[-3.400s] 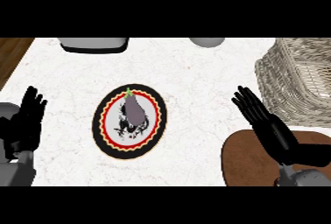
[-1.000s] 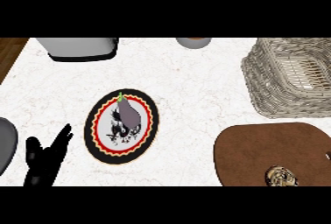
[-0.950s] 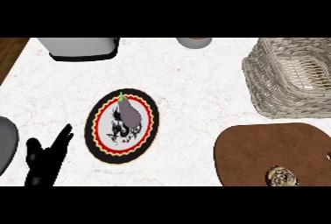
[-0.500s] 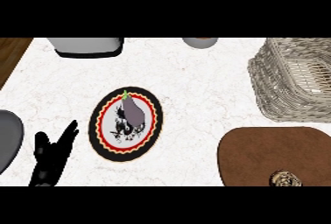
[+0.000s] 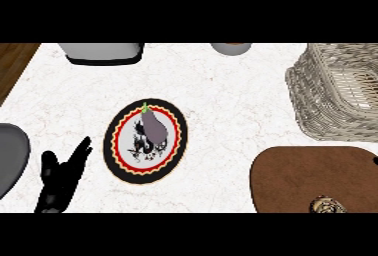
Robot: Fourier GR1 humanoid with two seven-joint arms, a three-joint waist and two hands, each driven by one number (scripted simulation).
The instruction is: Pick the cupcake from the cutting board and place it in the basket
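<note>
I judge nothing done yet: the cupcake (image 5: 327, 204) sits on the cutting board (image 5: 306, 170), outside the basket (image 5: 317, 100). My left hand (image 5: 59, 185) keeps straight, empty fingers; the right is unseen.

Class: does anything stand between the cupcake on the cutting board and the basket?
Nothing visible does: between the cupcake and the basket lie only bare cutting board and a strip of counter.

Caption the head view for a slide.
Cupcake on the brown cutting board, wicker basket beyond it, left hand open beside the eggplant plate.
</note>
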